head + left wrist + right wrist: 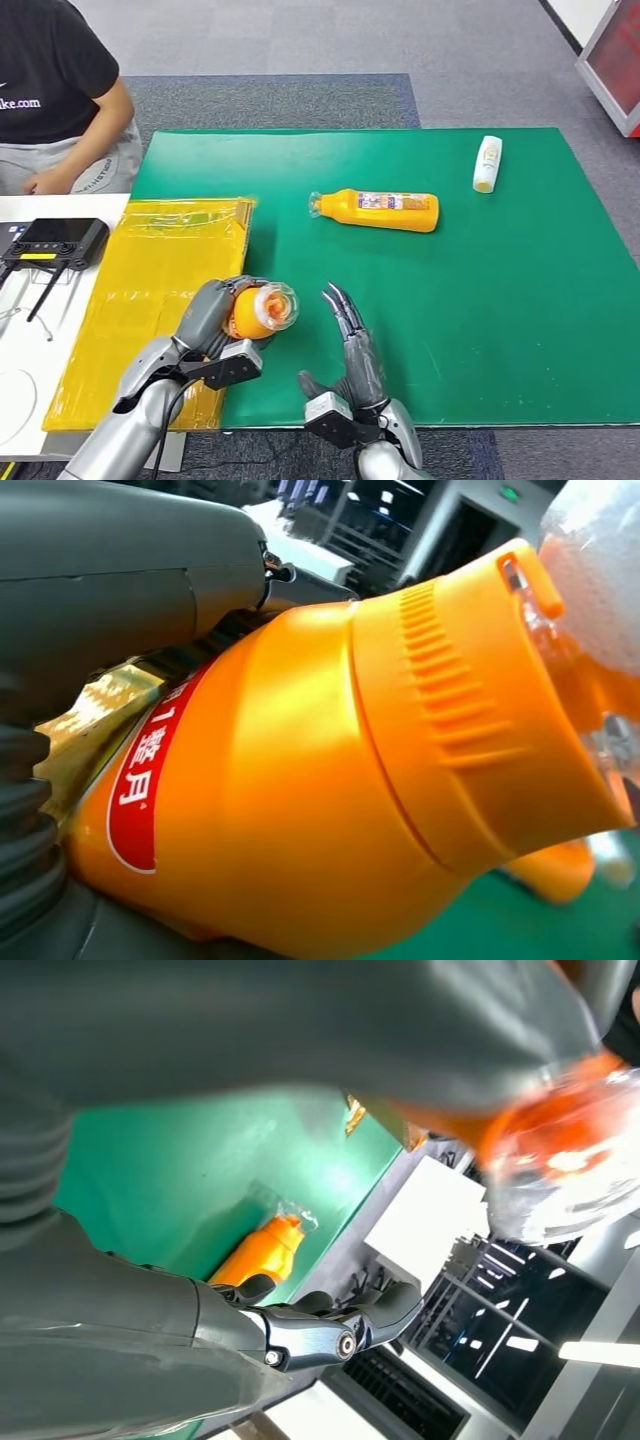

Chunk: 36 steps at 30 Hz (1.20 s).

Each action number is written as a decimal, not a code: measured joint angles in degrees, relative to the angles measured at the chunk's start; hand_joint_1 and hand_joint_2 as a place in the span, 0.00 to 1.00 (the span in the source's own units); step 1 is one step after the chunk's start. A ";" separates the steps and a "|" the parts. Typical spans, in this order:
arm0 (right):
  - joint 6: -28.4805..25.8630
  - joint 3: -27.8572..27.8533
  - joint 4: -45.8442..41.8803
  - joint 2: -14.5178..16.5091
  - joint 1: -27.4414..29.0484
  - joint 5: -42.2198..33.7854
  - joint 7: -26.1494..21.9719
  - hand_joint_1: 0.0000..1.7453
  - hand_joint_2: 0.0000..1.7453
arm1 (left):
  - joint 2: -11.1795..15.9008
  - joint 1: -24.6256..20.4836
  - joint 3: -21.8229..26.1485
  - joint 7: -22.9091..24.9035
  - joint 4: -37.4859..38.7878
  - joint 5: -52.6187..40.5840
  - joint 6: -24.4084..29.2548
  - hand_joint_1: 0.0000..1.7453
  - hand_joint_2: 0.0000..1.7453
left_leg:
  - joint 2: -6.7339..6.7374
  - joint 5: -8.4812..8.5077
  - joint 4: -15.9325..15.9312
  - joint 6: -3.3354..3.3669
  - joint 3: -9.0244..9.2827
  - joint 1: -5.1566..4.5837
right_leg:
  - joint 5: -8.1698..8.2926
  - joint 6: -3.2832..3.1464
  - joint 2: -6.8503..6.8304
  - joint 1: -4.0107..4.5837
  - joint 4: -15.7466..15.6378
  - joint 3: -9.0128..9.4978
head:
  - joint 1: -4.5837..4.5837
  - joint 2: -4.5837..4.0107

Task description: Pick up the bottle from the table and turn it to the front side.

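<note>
Head view shows the orange bottle (256,310) held up off the table (528,300) in the left robot hand (215,315), near the front edge, with its clear-wrapped cap end pointing toward the right robot hand (351,345). The left robot hand is wrapped around the bottle's body. The right robot hand holds nothing; its fingers are apart and reach up beside the cap, close but not touching as far as can be seen. The picking up looks done, and the turning is the step in hand. The next move likely calls for the right robot hand to take the cap end so the bottle can be rolled until its front faces forward. A second orange bottle (377,211) lies on its side farther back, and a small white bottle (487,163) lies near the far edge. A yellow bag (151,270) lies to the left. Most of the held bottle's label is hidden by the fingers, so its facing is hard to tell.
</note>
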 joint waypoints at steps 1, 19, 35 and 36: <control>0.04 -0.16 -0.03 0.01 0.11 0.12 0.00 0.00 1.00 | 0.33 -0.93 -0.48 1.14 0.82 -1.85 -0.02 1.00 1.00 | 0.03 -0.04 0.00 -0.05 0.06 0.00 | 0.02 -0.04 0.05 0.00 0.00 0.04 | 0.00 0.00; 0.17 -1.17 -0.05 0.44 1.66 1.60 0.11 0.00 1.00 | 3.88 -6.26 -3.36 6.98 13.32 -11.05 1.12 1.00 1.00 | 0.28 0.01 -0.04 -0.19 0.34 0.01 | 0.11 -0.20 0.38 -0.01 0.17 0.10 | 0.00 0.00; 0.16 -1.17 -0.07 0.46 1.91 1.63 0.24 0.00 1.00 | 1.57 -3.18 -3.48 5.68 13.57 -12.50 12.19 0.00 0.00 | 0.26 0.01 -0.04 -0.17 0.23 0.00 | 0.09 -0.19 0.34 -0.01 0.17 0.02 | 0.00 0.00; 0.12 -1.17 -0.07 0.45 1.91 1.69 0.28 0.00 1.00 | 1.26 -2.66 -3.30 4.37 13.00 -11.39 14.22 0.00 0.00 | 0.26 0.00 -0.04 -0.16 0.22 0.00 | 0.09 -0.18 0.33 -0.01 0.17 0.02 | 0.00 0.00</control>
